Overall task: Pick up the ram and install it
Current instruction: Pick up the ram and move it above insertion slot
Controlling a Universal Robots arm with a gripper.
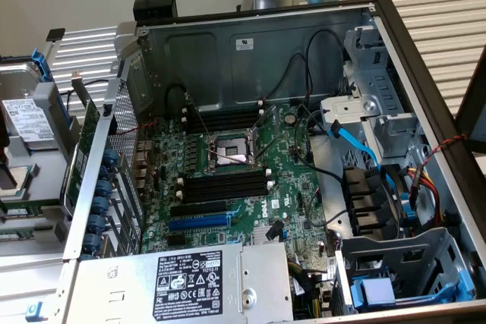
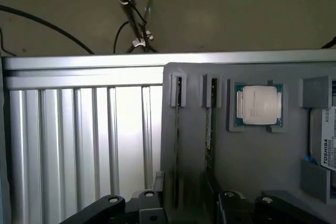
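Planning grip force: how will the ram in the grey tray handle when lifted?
The ram shows as a thin green edge, so probably light and stiff. It stands on edge in a tray slot, so likely tips once freed.

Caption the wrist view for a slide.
Open hand hovers over a grey parts tray, where the thin green ram stands edge-on in a slot beside a square silver-capped processor.

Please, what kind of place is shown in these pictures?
Probably a workbench for computer assembly: an open computer case with its motherboard, a slatted metal table, and a grey tray holding a processor.
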